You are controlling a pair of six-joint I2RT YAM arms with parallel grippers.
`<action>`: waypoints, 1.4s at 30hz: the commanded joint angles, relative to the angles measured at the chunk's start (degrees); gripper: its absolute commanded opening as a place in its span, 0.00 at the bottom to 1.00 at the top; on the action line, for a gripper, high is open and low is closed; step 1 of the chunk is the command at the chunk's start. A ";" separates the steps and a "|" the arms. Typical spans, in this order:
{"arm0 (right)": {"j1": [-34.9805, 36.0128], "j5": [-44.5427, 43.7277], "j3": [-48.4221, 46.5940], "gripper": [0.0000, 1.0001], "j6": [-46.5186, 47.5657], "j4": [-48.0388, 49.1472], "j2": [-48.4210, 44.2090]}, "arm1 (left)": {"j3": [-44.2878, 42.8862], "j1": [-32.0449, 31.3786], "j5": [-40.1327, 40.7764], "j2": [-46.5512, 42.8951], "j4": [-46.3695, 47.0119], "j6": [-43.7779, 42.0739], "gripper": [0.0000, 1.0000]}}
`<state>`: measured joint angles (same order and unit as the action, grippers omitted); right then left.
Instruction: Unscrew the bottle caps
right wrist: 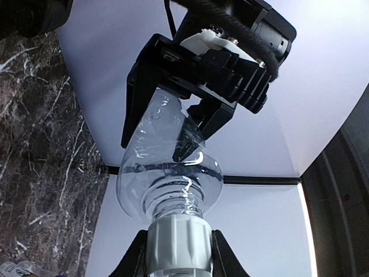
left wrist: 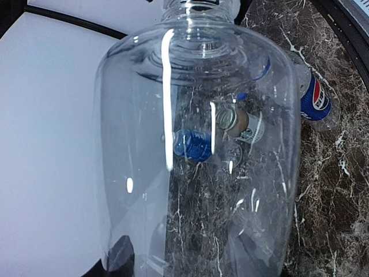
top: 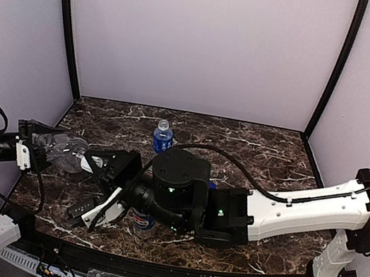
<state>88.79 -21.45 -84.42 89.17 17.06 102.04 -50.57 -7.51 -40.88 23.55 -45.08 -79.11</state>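
**Top external first, then the wrists: the unscrewing step in hand**

Top external: at 9 o'clock of the dark marble table [top: 275, 154], the left gripper [top: 46, 148] is clamped on the clear bottle [top: 67, 148], which it holds horizontal above the surface. The right gripper [top: 98, 164] meets the mouth end of it. A blue-label bottle [top: 163, 137] stands at 12 o'clock; its print is too small to read.

Left wrist: the clear wall fills the view. At 2 o'clock stands the logo bottle [left wrist: 314, 101] with a round red, white and blue mark, but no letters can be read. Through the plastic a short brownish bottle [left wrist: 242, 124] shows a pale label, also unreadable.

Right wrist: at 6 o'clock the right fingers are closed on the white cap [right wrist: 177, 245], one on each side.

To do this well, I think the right wrist should turn exactly around the neck axis. The left grip should be firm, but not crush the thin wall. Pull away only when the thread is free.
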 commanded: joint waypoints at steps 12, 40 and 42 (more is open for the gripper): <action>-8.01 -25.87 -10.07 0.00 -22.35 13.73 -5.73 | 4.38 0.33 6.79 -0.73 13.25 21.00 0.33; -51.86 18.84 -33.30 0.00 -105.54 -75.20 25.63 | 25.58 0.89 6.00 -5.64 39.04 77.59 0.33; -51.89 19.44 -34.19 0.00 -105.42 -76.09 28.57 | 26.40 1.03 5.64 -6.14 39.32 77.76 0.33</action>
<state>37.91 -5.74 -115.50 -14.98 -55.77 127.59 -25.71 -7.05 -33.74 18.59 -9.21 -4.01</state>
